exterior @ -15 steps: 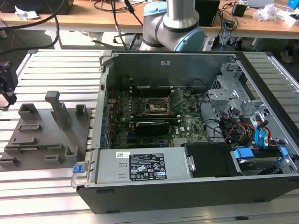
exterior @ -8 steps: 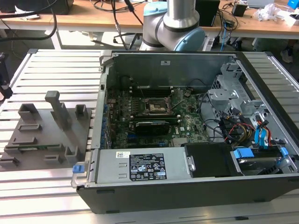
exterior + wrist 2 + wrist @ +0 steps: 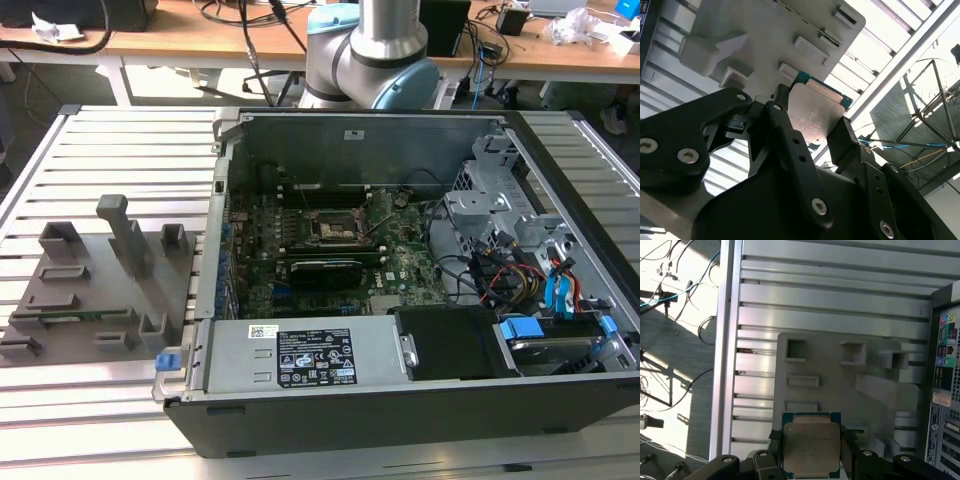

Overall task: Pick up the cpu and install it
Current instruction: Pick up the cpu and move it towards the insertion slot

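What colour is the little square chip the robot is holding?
Silvery-grey on top with a thin teal edge; the cpu shows best in the first wrist view.

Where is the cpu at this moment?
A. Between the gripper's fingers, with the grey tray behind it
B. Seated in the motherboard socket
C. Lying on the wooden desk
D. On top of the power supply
A: in both wrist views the cpu sits between the fingers of the gripper, which close on its two sides, and the grey tray lies behind it.
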Robot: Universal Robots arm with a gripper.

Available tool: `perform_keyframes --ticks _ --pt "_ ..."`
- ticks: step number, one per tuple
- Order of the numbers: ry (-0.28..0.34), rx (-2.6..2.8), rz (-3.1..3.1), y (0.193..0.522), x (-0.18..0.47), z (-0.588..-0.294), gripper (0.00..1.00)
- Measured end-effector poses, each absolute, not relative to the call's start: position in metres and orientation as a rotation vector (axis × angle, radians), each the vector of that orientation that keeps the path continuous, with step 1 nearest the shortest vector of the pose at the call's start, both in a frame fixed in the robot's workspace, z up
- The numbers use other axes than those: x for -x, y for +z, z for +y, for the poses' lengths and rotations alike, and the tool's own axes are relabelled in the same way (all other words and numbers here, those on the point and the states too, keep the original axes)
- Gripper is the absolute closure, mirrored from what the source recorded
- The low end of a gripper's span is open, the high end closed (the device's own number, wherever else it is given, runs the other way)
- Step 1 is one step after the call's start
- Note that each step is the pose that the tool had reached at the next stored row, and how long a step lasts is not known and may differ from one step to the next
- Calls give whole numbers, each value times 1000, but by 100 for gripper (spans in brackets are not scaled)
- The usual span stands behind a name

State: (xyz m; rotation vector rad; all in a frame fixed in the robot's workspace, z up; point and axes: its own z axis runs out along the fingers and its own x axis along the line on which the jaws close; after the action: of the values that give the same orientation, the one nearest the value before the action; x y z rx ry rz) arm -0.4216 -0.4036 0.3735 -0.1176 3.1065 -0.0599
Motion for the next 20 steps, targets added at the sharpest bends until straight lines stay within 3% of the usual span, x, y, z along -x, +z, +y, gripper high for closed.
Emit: perform_keyframes --ticks 13,20 --pt "-60 118 3107 415 422 -404 45" --pt "-60 118 3107 417 422 -404 45"
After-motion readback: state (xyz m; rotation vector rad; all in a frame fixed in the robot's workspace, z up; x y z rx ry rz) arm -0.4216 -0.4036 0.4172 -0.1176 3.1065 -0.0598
